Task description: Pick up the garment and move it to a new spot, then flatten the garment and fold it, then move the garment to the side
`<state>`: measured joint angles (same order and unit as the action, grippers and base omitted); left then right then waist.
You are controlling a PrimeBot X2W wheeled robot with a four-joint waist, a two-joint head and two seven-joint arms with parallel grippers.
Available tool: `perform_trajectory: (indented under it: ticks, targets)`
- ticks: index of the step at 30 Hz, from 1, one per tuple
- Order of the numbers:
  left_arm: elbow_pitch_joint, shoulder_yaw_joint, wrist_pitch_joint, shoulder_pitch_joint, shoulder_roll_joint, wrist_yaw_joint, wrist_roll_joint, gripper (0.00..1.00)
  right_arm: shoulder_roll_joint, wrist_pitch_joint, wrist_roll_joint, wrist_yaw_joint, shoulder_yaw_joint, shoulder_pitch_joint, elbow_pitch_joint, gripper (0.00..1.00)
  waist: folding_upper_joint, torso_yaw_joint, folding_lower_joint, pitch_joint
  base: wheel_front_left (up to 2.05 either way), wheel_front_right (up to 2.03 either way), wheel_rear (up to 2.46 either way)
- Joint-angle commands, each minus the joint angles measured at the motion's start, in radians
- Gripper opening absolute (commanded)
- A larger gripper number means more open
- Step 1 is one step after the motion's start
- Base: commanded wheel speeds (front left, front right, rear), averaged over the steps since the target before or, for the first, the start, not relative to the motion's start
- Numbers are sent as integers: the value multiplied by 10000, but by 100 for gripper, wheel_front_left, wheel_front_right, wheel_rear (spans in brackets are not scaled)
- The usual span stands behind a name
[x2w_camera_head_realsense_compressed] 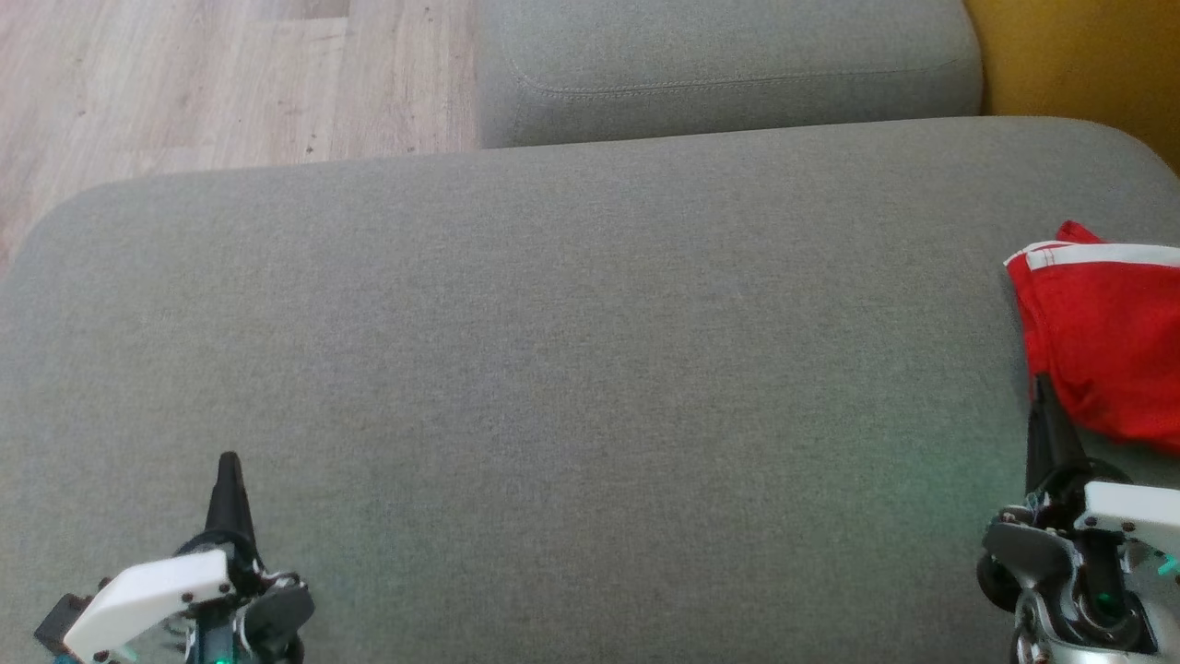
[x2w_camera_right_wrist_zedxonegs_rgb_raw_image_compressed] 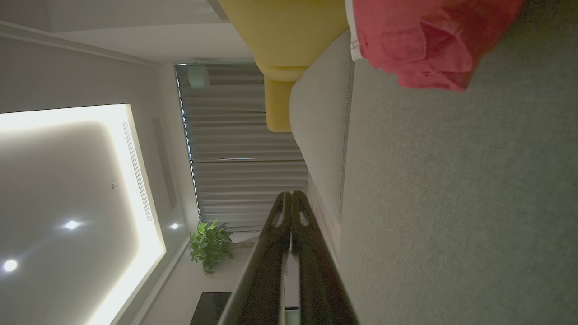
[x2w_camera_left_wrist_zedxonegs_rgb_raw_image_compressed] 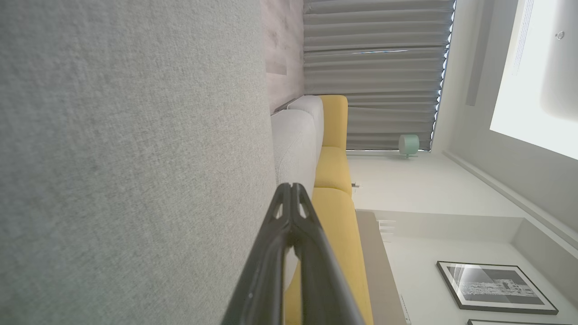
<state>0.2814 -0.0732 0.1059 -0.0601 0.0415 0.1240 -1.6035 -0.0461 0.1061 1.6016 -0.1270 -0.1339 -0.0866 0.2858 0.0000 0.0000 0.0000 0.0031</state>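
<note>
I am looking down from the head camera at a wide grey sofa cushion (x2w_camera_head_realsense_compressed: 590, 369). Pale wood floor (x2w_camera_head_realsense_compressed: 184, 92) is running past its upper left, and a second grey cushion (x2w_camera_head_realsense_compressed: 728, 65) is sitting behind it. The red garment (x2w_camera_head_realsense_compressed: 1106, 350), trimmed with a white band, is lying bunched at the far right of the wide cushion. The picture's edge is cutting part of it off, so I cannot tell how close it is lying to the cushion's side.

Taking the risks from left to right, the left gripper (x2w_camera_head_realsense_compressed: 228, 470) is hovering low over bare upholstery, well apart from the garment. Reaching across with it could drag its fingers along the fabric. The right gripper (x2w_camera_head_realsense_compressed: 1041, 392) is beside the garment's near left corner. With its fingers pressed together, a push forward would likely shove the cloth farther right, perhaps off the cushion, instead of catching it. A pinch taken too deep could snag the cushion cover along with the cloth.

Both pairs of jaws are clenched fully, with the fingers meeting and no gap at the tips. The left is holding nothing and touching nothing I can make out. The right is also holding nothing. In its wrist view the garment is lying off to the upper right of the fingertips and apart from them.
</note>
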Motion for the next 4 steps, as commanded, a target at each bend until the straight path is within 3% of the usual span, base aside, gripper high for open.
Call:
perform_trajectory:
  ticks: [1,4]
  targets:
    - [-361,-403,71,-480,87,67,-54,0,-41,70,71,-37,202,-213,-410,0,0,0,0,0,0,0,0]
    - [-361,-403,70,-480,87,67,-54,0,-41,70,71,-37,202,-213,-410,0,0,0,0,0,0,0,0]
